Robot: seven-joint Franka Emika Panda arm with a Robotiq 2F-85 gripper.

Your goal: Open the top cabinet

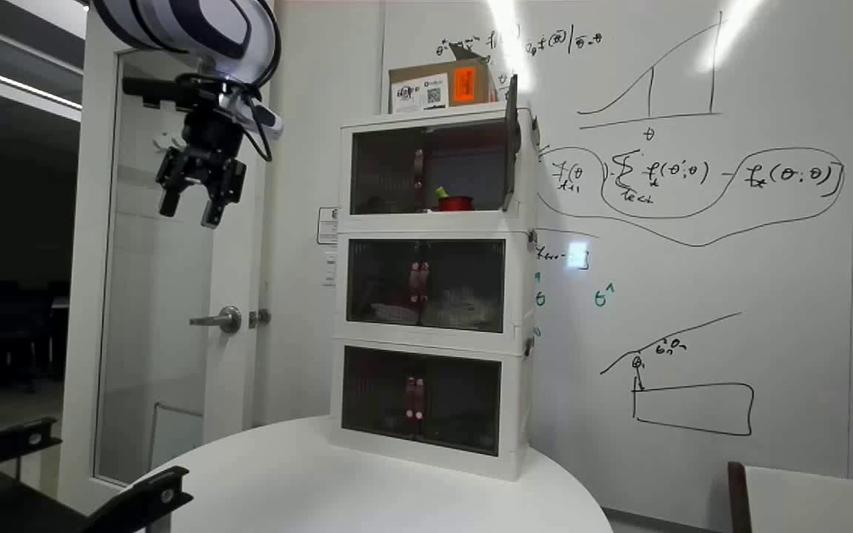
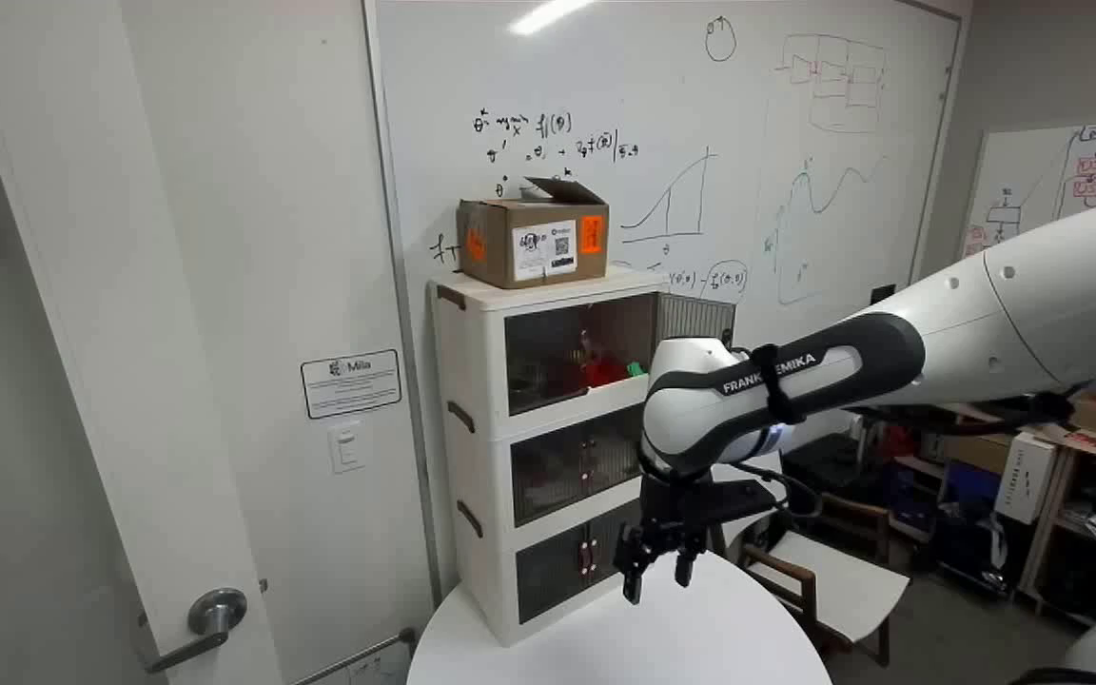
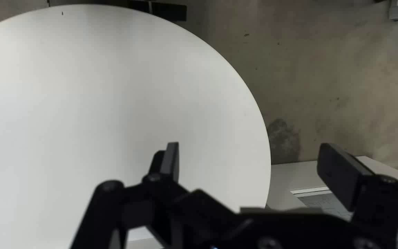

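Note:
The top cabinet is the uppermost of three stacked white-framed units and shows in both exterior views. Its left dark, see-through door is shut, with a reddish handle at its inner edge. Its right door stands swung open, sticking outward; it shows in an exterior view. A red pot and a green item sit inside the open half. My gripper is open and empty, apart from the cabinet, above the table. In the wrist view its fingers are wide apart; the cabinet is not recognizable there.
The middle unit and bottom unit have shut dark doors. A cardboard box stands on top of the stack. The stack rests on a round white table. A glass door and a chair stand nearby.

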